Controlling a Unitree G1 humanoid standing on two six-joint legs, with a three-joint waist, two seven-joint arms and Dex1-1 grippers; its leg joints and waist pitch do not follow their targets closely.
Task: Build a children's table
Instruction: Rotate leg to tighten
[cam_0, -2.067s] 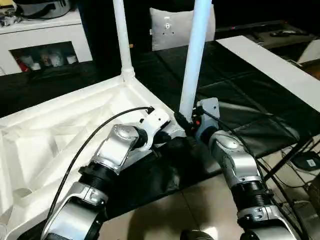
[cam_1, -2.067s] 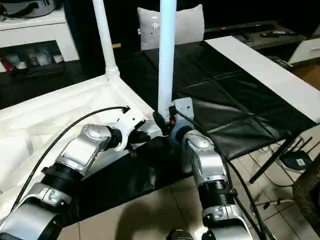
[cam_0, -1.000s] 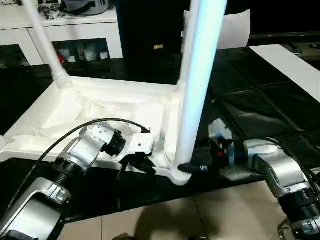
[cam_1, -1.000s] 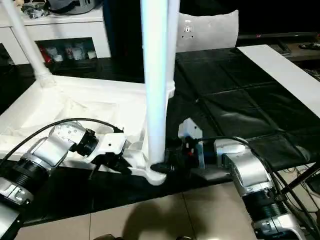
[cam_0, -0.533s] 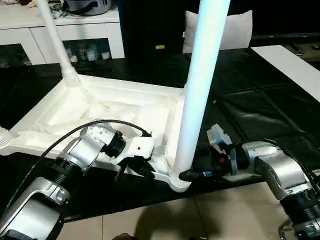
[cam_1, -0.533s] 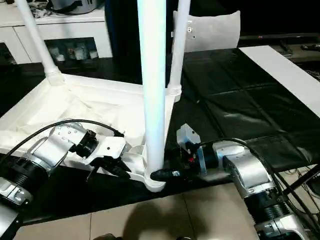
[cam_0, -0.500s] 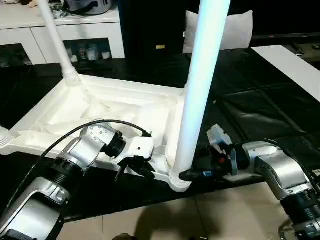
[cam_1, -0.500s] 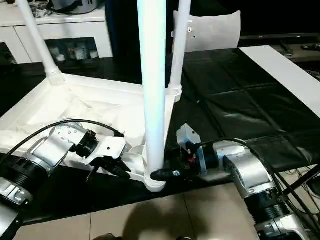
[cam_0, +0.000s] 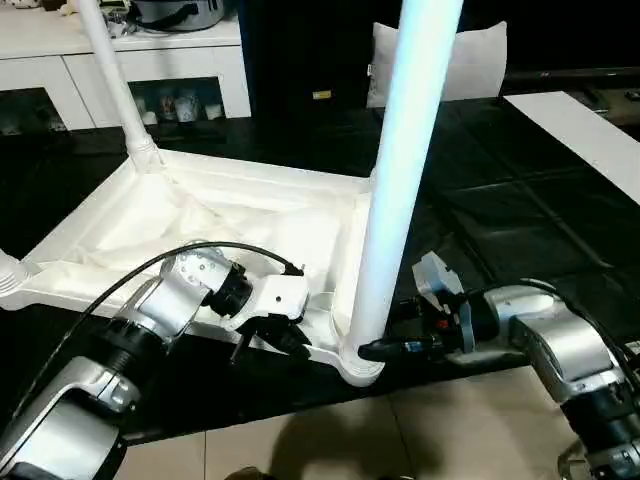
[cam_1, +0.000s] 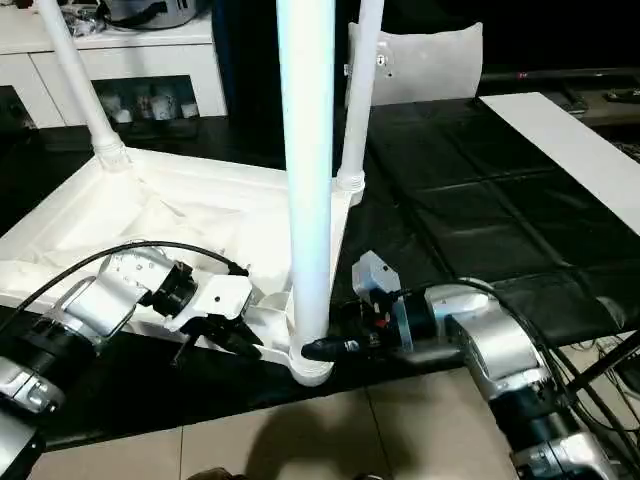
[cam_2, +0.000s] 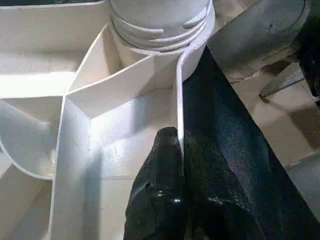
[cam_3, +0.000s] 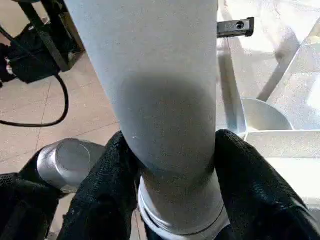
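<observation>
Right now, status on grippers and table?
Left gripper pinching tabletop edge wall by the corner socket. Right gripper closed around base of near leg, which stands upright in that socket. Nothing blocking.

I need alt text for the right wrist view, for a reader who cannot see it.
The right gripper has its two black jaws on either side of a thick white table leg, low down, just above where it enters the tabletop corner socket. Behind it lie tiled floor and a black cable.

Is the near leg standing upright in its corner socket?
Upright. The near leg rises straight from the corner socket of the upturned tabletop, with the right claw closed around its base.
</observation>
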